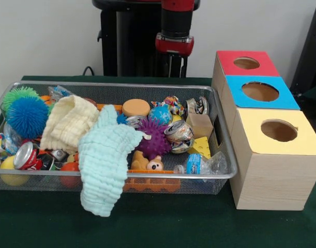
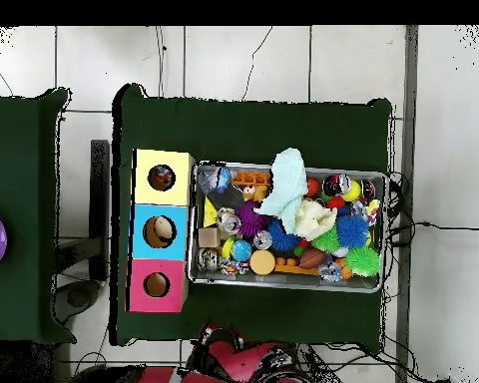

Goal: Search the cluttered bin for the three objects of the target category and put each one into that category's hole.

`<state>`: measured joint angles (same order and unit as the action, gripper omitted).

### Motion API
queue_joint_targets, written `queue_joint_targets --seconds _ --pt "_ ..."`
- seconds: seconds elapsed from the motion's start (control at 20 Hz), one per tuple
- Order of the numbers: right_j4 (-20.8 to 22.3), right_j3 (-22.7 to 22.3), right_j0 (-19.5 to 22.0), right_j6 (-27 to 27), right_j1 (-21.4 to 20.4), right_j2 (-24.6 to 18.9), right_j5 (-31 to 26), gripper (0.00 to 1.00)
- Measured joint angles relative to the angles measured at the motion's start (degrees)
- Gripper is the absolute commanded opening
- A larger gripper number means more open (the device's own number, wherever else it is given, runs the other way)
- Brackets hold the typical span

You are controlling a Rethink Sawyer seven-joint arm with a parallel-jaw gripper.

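My pincer's state: open, empty. Silver wire-mesh bin (image 1: 220, 111) centre-left, cluttered; mint knit cloth (image 1: 103, 165) over its lower rim; yellow-topped wooden box's round hole (image 1: 279, 130) right.

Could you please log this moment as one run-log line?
arm: drawn back, above bin | gripper: open, empty | bin: cluttered, mint cloth over rim | hole: open
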<state>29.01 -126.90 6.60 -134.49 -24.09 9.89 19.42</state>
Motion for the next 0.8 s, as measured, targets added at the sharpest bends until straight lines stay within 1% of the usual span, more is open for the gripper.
queue_joint_targets --seconds 0.05,0.2,0.25,0.45,0.8 --pt "-0.01 0.02 1.96 0.0 1.74 0.01 0.32 1.0" --pt "0.04 0.07 4.35 0.0 3.54 0.02 0.42 1.0" --pt "0.18 0.17 5.8 0.0 4.76 0.07 0.43 1.0" --pt "0.19 0.38 6.68 0.0 6.48 0.54 0.83 1.0" --pt "0.74 1.86 6.72 0.0 9.28 1.12 2.35 1.0"
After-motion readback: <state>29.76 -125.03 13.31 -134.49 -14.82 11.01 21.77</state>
